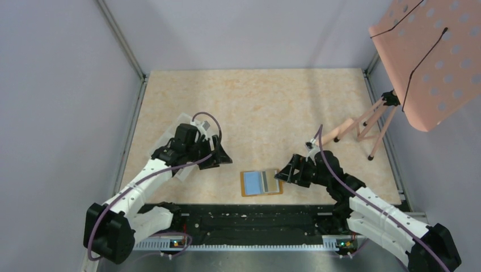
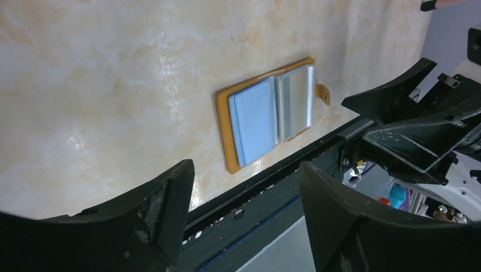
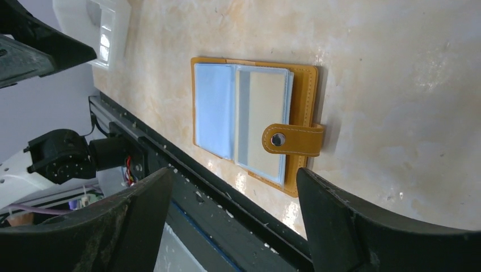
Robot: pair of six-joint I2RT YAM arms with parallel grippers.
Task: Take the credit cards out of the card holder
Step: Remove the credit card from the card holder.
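The tan-orange card holder [image 1: 246,184] lies open and flat near the table's front edge, between my two grippers. A light blue card [image 1: 253,182] sits in its left half and a whitish card [image 1: 270,181] in its right half, under clear sleeves. The right wrist view shows the holder [image 3: 309,102], the blue card [image 3: 212,107], the whitish card [image 3: 261,113] and the snap tab [image 3: 292,140] folded over it. My left gripper [image 1: 226,158] is open and empty, left of the holder. My right gripper [image 1: 280,175] is open and empty, just right of it. In the left wrist view the holder [image 2: 224,136] lies ahead of the fingers [image 2: 170,192].
A white plastic tray [image 1: 170,137] lies under the left arm, also seen in the right wrist view [image 3: 110,28]. A black rail [image 1: 255,218] runs along the table's near edge. A pink perforated seat on thin legs [image 1: 431,56] stands at the back right.
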